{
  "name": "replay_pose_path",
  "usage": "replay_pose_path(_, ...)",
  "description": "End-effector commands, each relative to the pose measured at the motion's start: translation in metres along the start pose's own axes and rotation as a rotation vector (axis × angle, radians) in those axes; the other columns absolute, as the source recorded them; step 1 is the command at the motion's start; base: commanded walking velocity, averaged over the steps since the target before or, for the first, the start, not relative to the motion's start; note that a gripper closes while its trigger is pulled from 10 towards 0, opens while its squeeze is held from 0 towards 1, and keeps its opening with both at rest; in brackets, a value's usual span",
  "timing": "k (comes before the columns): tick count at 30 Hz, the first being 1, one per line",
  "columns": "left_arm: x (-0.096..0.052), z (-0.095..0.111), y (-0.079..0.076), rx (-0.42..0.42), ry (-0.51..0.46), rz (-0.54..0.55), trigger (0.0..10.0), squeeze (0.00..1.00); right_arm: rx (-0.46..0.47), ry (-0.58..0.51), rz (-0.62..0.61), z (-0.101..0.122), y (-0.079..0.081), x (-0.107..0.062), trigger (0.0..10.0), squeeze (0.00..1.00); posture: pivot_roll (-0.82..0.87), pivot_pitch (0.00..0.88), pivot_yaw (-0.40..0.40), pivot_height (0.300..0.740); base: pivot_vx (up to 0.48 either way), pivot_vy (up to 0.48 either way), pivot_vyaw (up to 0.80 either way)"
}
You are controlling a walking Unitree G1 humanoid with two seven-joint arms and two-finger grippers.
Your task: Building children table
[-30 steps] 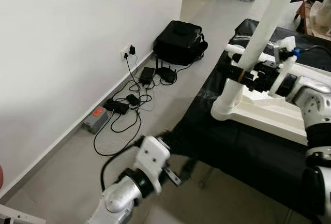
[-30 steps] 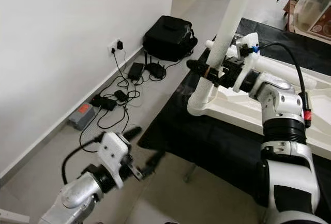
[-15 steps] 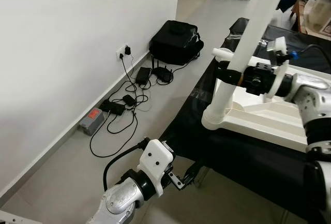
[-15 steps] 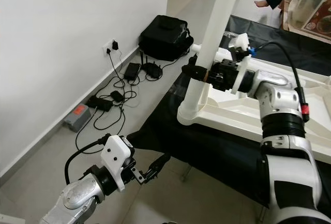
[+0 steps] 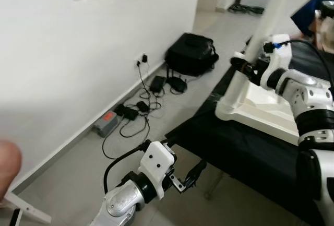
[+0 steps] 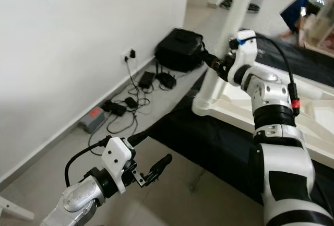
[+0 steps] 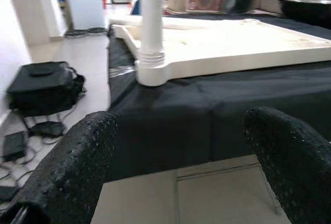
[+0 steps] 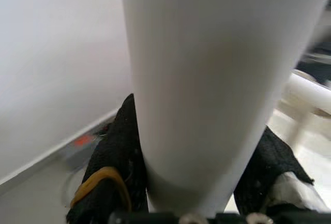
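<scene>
- The right gripper (image 6: 222,68), upper right of frame, is clamping the upright table leg (image 5: 258,38), still seated in the tabletop (image 5: 271,112) corner socket.
- The left gripper (image 6: 156,168) is hanging open, idle, lower centre.

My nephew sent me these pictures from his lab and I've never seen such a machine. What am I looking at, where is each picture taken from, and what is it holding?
This is a humanoid robot with two silver arms, each ending in two black fingers. Two pictures come from cameras in its head, looking down; the other two come from cameras on its wrists. An upturned white plastic children's tabletop lies on a black cloth-covered surface. The right gripper is closed around a white round table leg standing upright in the tabletop's corner socket. The left gripper hangs open and empty over the floor. By the wall are a black bag and tangled black cables.
</scene>
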State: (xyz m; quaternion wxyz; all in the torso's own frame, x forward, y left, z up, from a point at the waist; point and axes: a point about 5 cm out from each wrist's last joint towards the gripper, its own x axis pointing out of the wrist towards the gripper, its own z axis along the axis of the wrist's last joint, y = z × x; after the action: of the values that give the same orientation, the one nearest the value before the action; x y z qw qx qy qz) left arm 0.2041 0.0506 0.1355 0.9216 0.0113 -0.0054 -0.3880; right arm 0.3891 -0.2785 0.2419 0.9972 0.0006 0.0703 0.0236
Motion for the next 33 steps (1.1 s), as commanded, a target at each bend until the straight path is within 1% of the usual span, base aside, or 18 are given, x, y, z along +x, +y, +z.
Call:
replay_pose_path(1,-0.001,-0.003,0.000,0.005,0.015,-0.006,10.0,0.00,-0.051,0.136,-0.220,-0.027,-0.033,-0.012,0.0,0.00,0.13,0.108,-0.077,0.740,0.000,0.000,0.00)
replay_pose_path(4,-0.002,-0.004,0.001,0.007,0.018,-0.004,10.0,0.00,-0.008,0.101,-0.406,-0.030,-0.039,-0.018,0.0,0.00,0.13,0.112,-0.075,0.740,0.000,0.000,0.00)
replay_pose_path(6,-0.002,-0.004,0.001,0.008,0.019,-0.004,10.0,0.00,0.024,0.094,-0.478,-0.032,-0.038,-0.018,0.0,0.00,0.13,0.112,-0.075,0.740,0.000,0.000,0.00)
replay_pose_path(7,-0.002,-0.004,0.001,0.008,0.020,-0.004,10.0,0.00,0.059,0.064,-0.584,-0.034,-0.034,-0.022,0.0,0.00,0.13,0.116,-0.073,0.740,0.000,0.000,0.00)
replay_pose_path(9,-0.002,-0.004,0.001,0.008,0.020,-0.004,10.0,0.00,0.059,0.064,-0.584,-0.034,-0.034,-0.022,0.0,0.00,0.13,0.116,-0.073,0.740,0.000,0.000,0.00)
replay_pose_path(10,-0.002,-0.004,0.002,0.008,0.021,-0.003,10.0,0.00,0.073,0.048,-0.653,-0.035,-0.032,-0.026,0.0,0.00,0.13,0.115,-0.072,0.740,0.000,0.000,0.00)
replay_pose_path(11,-0.002,-0.004,0.002,0.008,0.021,-0.003,10.0,0.00,0.073,0.048,-0.653,-0.035,-0.032,-0.026,0.0,0.00,0.13,0.115,-0.072,0.740,0.000,0.000,0.00)
replay_pose_path(13,-0.002,-0.004,0.002,0.009,0.023,0.001,10.0,0.00,0.094,0.026,-0.717,-0.036,-0.023,-0.029,0.0,0.00,0.13,0.118,-0.072,0.740,0.000,0.000,0.00)
replay_pose_path(14,-0.002,-0.004,0.002,0.009,0.023,0.004,10.0,0.00,0.111,0.017,-0.726,-0.036,-0.017,-0.028,10.0,0.00,0.13,0.117,-0.073,0.740,0.000,0.000,0.00)
replay_pose_path(16,-0.002,-0.004,0.001,0.008,0.023,0.007,10.0,0.00,0.109,-0.008,-0.710,-0.033,-0.008,-0.025,10.0,0.00,0.13,0.119,-0.074,0.740,0.000,0.000,0.00)
replay_pose_path(18,-0.002,-0.004,0.001,0.008,0.023,0.008,10.0,0.00,0.098,-0.020,-0.704,-0.031,-0.005,-0.023,10.0,0.00,0.13,0.119,-0.074,0.740,0.000,0.000,0.00)
replay_pose_path(21,-0.003,-0.004,0.001,0.006,0.026,0.013,10.0,0.00,0.114,-0.058,-0.692,-0.028,0.004,-0.021,10.0,0.00,0.13,0.116,-0.078,0.740,0.000,0.000,0.00)
replay_pose_path(22,-0.003,-0.004,0.001,0.006,0.026,0.013,10.0,0.00,0.114,-0.058,-0.692,-0.028,0.004,-0.021,10.0,0.00,0.13,0.116,-0.078,0.740,0.000,0.000,0.00)
replay_pose_path(23,-0.003,-0.005,0.000,0.006,0.028,0.017,10.0,0.00,0.123,-0.087,-0.695,-0.026,0.010,-0.022,10.0,0.00,0.13,0.113,-0.080,0.740,0.000,0.000,0.00)
replay_pose_path(25,-0.003,-0.005,0.000,0.006,0.029,0.018,10.0,0.00,0.119,-0.096,-0.699,-0.025,0.012,-0.023,10.0,0.00,0.13,0.113,-0.080,0.740,0.000,0.000,0.00)
replay_pose_path(26,-0.003,-0.005,0.000,0.006,0.028,0.019,10.0,0.00,0.115,-0.088,-0.706,-0.026,0.013,-0.023,10.0,1.00,0.13,0.111,-0.079,0.740,0.000,0.000,0.00)
replay_pose_path(31,-0.003,-0.005,0.000,0.008,0.028,0.020,10.0,0.00,0.109,-0.077,-0.716,-0.027,0.014,-0.025,10.0,1.00,0.13,0.108,-0.080,0.740,0.000,0.000,0.00)
replay_pose_path(33,-0.004,-0.005,0.000,0.009,0.031,0.020,10.0,0.00,0.089,-0.105,-0.745,-0.025,0.014,-0.027,10.0,1.00,0.13,0.103,-0.077,0.740,0.000,0.000,0.00)
